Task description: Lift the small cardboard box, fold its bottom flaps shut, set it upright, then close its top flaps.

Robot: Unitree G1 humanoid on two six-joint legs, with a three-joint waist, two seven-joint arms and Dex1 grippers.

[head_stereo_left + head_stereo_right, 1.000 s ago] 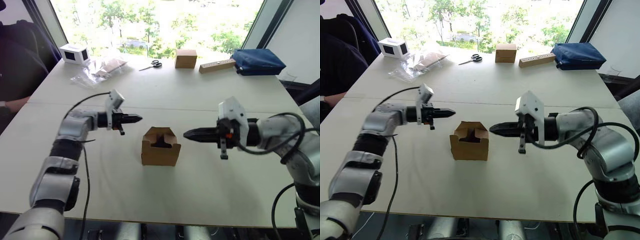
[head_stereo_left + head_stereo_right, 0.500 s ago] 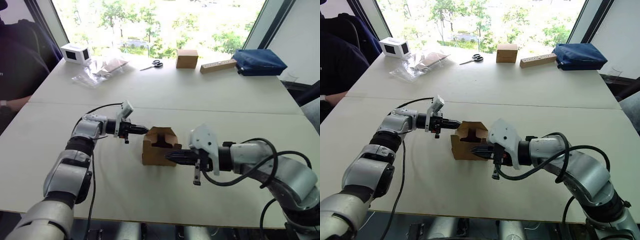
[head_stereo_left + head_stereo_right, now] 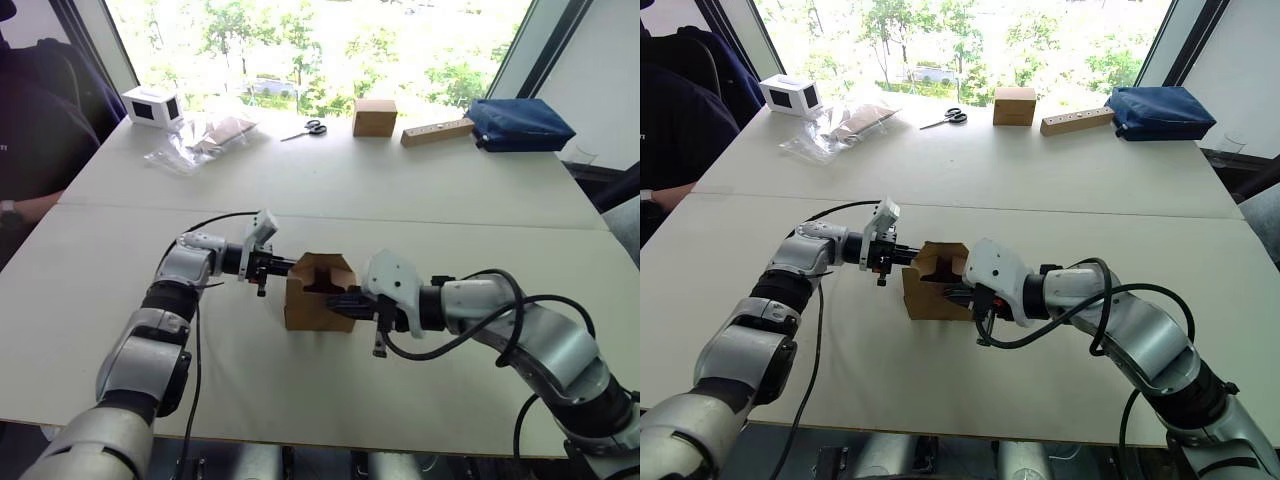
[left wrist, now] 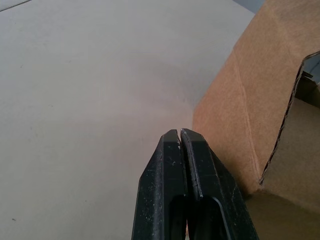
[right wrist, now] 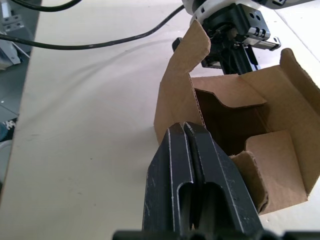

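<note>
The small cardboard box (image 3: 316, 300) stands on the white table (image 3: 420, 210) with its open end up. Its top flaps (image 5: 182, 90) stick up, spread apart. The bottom flaps are hidden under it. My left gripper (image 3: 288, 264) is shut, with its tip against the box's left wall near the upper edge; the left wrist view shows the shut fingers (image 4: 172, 165) beside the brown wall (image 4: 245, 115). My right gripper (image 3: 335, 297) is shut too, its tip at the box's right front corner, level with the rim (image 5: 200, 107).
Along the far edge lie a white box with a dark face (image 3: 150, 106), a clear plastic bag (image 3: 200, 138), scissors (image 3: 308, 128), a neat brown box (image 3: 374, 117), a wooden block (image 3: 437, 131) and a blue bag (image 3: 518, 124). A person (image 3: 30, 130) sits at the far left.
Both shut grippers have closed in on the box from either side, the left tip reaching its left wall, the right tip its right front corner. The box has stayed put.
</note>
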